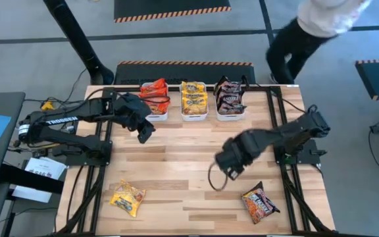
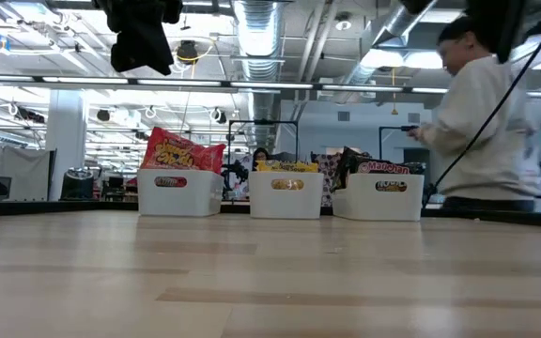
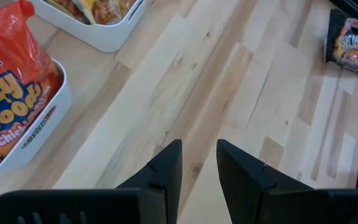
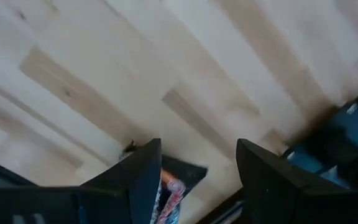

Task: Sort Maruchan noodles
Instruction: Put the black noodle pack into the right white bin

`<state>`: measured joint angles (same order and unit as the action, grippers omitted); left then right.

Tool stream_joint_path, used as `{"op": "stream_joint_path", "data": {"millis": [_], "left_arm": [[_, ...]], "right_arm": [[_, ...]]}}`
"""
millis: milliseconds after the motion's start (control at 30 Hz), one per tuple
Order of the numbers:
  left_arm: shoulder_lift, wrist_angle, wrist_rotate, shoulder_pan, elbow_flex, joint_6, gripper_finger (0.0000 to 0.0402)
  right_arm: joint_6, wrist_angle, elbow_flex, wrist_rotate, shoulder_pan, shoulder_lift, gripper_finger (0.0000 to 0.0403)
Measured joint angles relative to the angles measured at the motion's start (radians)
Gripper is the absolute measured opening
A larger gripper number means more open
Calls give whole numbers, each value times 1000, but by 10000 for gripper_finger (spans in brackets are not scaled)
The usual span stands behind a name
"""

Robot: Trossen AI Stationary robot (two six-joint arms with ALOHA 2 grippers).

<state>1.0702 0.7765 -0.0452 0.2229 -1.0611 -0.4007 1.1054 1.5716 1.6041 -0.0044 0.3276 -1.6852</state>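
Three white tubs stand along the far edge. The left tub (image 1: 155, 113) holds red Maruchan noodles (image 1: 154, 92), the middle tub (image 1: 195, 116) yellow ones (image 1: 194, 96), and the right tub (image 1: 231, 116) dark ones (image 1: 229, 94). A loose yellow packet (image 1: 127, 198) lies flat near the front left, and a dark packet (image 1: 260, 202) near the front right. My left gripper (image 3: 199, 149) hangs nearly closed over bare wood just in front of the left tub (image 3: 39, 134). My right gripper (image 4: 197, 149) points down, open, above the table's middle right, with the dark packet (image 4: 171, 190) showing below it.
A person (image 2: 482, 122) stands beyond the table's far right corner. Bare wood lies between the tubs and the two loose packets. A black metal frame (image 1: 288, 171) runs along the table's left and right sides. A cable loop (image 1: 214, 178) hangs beside my right gripper.
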Motion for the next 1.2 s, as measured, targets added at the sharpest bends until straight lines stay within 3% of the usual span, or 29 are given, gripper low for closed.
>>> {"op": "stream_joint_path", "data": {"millis": [700, 1000, 1200], "left_arm": [[6, 2, 2, -78, 0, -5, 86], [5, -1, 5, -97, 0, -8, 86], [5, -2, 5, -98, 0, -12, 86]], "right_arm": [[796, -285, -301, -79, 521, -3, 233], [1001, -509, -419, -78, 609, -3, 233], [1027, -633, -506, -78, 615, -3, 233]]}}
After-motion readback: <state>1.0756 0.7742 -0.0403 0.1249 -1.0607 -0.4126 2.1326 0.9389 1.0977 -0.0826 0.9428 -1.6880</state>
